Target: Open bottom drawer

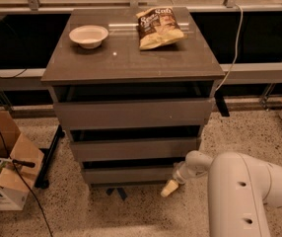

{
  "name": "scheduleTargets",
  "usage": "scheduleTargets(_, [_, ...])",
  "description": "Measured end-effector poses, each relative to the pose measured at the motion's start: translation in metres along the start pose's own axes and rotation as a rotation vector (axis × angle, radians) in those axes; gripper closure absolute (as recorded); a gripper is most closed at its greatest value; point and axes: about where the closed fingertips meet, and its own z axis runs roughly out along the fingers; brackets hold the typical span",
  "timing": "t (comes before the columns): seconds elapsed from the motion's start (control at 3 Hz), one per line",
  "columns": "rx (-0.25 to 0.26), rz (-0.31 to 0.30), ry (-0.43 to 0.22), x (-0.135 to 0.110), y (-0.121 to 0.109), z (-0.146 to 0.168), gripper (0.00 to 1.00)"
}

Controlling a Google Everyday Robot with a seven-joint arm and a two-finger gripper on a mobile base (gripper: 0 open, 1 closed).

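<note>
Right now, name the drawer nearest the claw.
The bottom drawer, lowest of three; the claw sits at its lower right corner, below the middle drawer and top drawer.

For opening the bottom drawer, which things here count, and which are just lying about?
Belongs to the job:
- bottom drawer, lowest of three
- claw, near the floor at that drawer's right end

Just lying about:
- white bowl and chip bag, both on the cabinet top
- cardboard box, on the floor at left

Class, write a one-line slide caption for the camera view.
Robot hand low by the right end of the bottom drawer; bowl and chip bag on the cabinet.
</note>
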Motion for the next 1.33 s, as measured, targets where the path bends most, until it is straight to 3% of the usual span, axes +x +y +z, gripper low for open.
scheduleTargets(0.33, [-0.013, -0.004, -0.035, -0.014, -0.006, 0.016, 0.00])
scheduleTargets(0.67, [-0.051, 0.015, -0.058, -0.015, -0.008, 0.032, 0.15])
scheduleTargets(1.0, [-0.094, 0.049, -0.056, -0.004, -0.002, 0.042, 0.38])
scheduleTargets(1.33, [-0.094, 0.049, -0.056, -0.006, -0.002, 0.037, 0.62])
